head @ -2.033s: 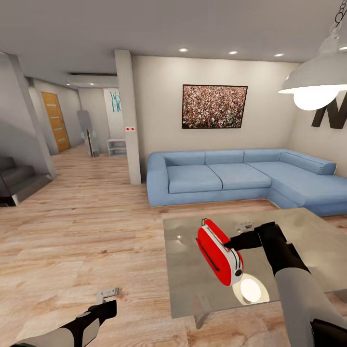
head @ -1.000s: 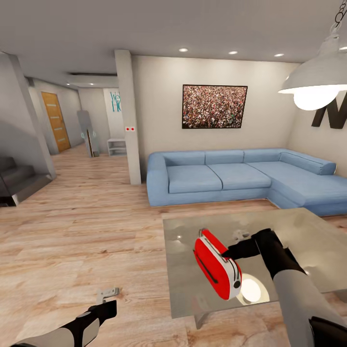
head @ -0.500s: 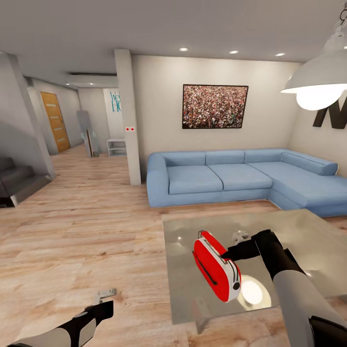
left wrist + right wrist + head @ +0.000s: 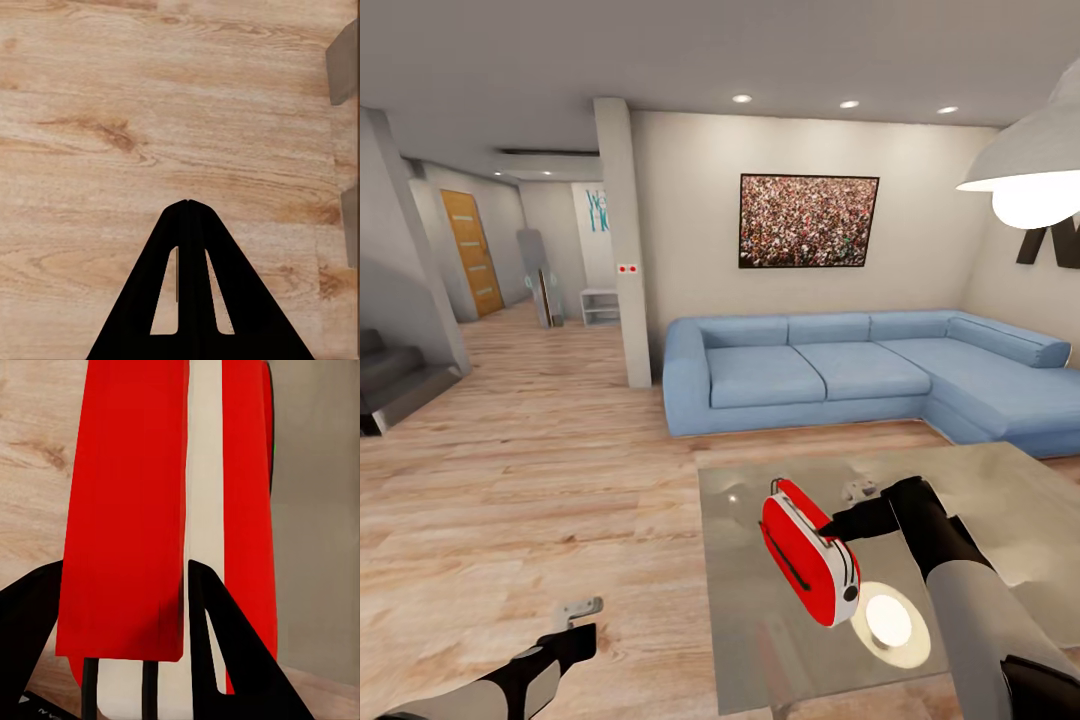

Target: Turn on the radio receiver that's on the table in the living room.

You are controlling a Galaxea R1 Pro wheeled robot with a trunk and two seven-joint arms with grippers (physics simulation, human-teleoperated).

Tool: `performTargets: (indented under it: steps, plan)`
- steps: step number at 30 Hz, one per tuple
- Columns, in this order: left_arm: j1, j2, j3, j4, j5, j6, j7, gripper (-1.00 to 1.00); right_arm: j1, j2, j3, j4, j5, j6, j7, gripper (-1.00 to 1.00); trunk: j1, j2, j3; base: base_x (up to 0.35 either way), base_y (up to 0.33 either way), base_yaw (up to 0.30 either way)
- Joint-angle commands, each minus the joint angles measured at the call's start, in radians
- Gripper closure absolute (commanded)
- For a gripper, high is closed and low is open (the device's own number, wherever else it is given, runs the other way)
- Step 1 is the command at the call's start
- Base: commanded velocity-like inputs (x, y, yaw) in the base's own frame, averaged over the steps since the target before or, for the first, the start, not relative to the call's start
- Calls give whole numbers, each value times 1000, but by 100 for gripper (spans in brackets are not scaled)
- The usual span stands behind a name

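Note:
The red radio receiver (image 4: 810, 560) with white edge trim and a thin dark strap hangs tilted above the near part of the glossy grey table (image 4: 980, 500). My right gripper (image 4: 832, 525) is shut on it from the right side. In the right wrist view the radio (image 4: 150, 510) sits between the two black fingers of that gripper (image 4: 124, 566), with its dial hidden. My left gripper (image 4: 582, 612) is low at the left over the wood floor. Its fingers (image 4: 187, 202) are pressed together and hold nothing.
A blue L-shaped sofa (image 4: 810, 375) stands behind the table under a framed crowd picture (image 4: 808, 222). A white pendant lamp (image 4: 1030, 170) hangs at the upper right. A pillar (image 4: 622, 240) and dark stairs (image 4: 390, 380) stand to the left, with open wood floor between.
The radio has sunk slightly and drifted left in my right gripper. The whole view has shifted a little, so the camera has moved. The left arm stays put.

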Motion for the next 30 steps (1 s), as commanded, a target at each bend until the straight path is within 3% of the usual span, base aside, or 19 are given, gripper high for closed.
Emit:
performTargets:
  steps: [1, 19, 30]
  plan:
    - [0, 0, 0, 0, 0, 0, 0, 100, 0, 0, 0, 0, -6, 2, 0, 100, 0, 0, 0, 11, 0, 0]
    - [0, 5, 5, 0, 3, 0, 8, 100, 0, 1, 1, 48, -7, 3, -2, 100, 0, 0, 0, 1, 0, 0]
    - [0, 4, 5, 1, 3, -2, 9, 100, 0, 2, 0, 50, -7, 3, -2, 100, 42, -77, -34, 0, 0, 0]
